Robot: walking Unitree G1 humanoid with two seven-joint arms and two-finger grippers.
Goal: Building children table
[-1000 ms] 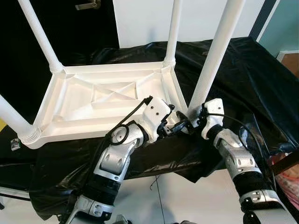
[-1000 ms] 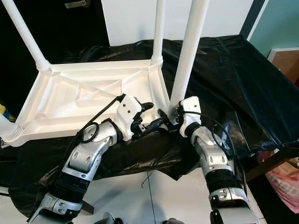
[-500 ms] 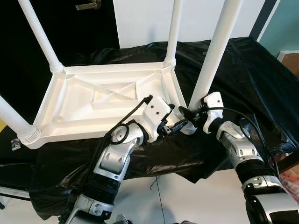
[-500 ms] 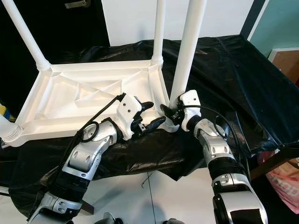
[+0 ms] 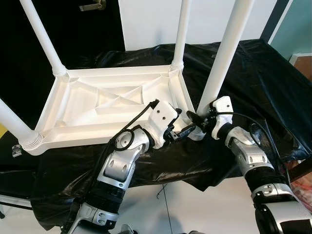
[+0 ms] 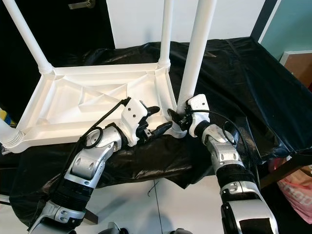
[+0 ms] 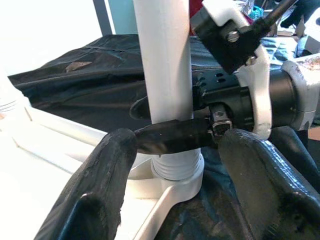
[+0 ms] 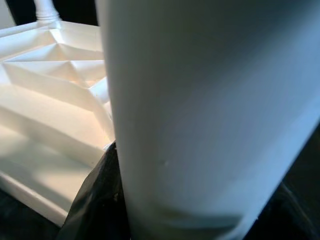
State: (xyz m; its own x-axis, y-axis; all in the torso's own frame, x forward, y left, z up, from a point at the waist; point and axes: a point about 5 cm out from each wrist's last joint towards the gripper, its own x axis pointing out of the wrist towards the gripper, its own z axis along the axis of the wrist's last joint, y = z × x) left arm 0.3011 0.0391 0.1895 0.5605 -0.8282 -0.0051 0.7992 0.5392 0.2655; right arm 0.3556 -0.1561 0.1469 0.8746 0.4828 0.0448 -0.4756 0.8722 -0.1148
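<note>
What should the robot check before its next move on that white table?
1. Tabletop lies upside down on the black sheet: ok.
2. Right gripper has its jaws closed around the near right leg, close to its base: ok.
3. Left gripper has its jaws open beside that base, holding nothing: ok.
4. Leg screwed fully into its corner socket: cannot tell; ridges show just above the socket.

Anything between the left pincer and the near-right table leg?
Yes: the right pincer is clamped round the white plastic table leg just above its socket, and one of its black fingers crosses between the open left pincer and the leg.
</note>
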